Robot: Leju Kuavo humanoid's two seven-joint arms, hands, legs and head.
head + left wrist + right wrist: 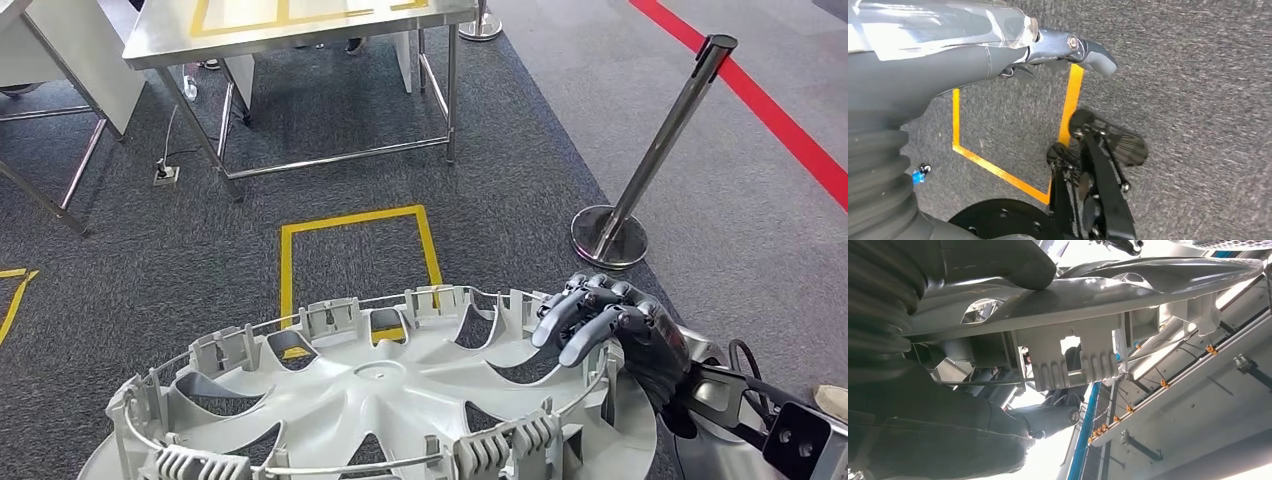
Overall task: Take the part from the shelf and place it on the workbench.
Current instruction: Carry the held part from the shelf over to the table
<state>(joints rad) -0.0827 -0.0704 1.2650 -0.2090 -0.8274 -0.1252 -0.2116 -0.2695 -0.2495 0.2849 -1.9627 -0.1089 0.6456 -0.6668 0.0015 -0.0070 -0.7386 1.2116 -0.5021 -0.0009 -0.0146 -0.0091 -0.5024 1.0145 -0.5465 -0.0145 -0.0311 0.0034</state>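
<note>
My right hand (610,325) grips the rim of the grey wheel cover (380,400), fingers curled over its edge, thumb beneath. The cover is held flat above the carpeted floor (150,270), well short of the steel table (300,30). My left hand (1068,47) is away from the cover.

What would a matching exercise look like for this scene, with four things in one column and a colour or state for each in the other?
Things:
1. wheel cover
2. floor tape square
3. stanchion post
4. right robot hand

Colour or state:
A. upright, on a round base
B. yellow
C. gripping a rim
D. light grey, inner side up

Pairs: 1-D, 2-B, 3-A, 4-C
</note>
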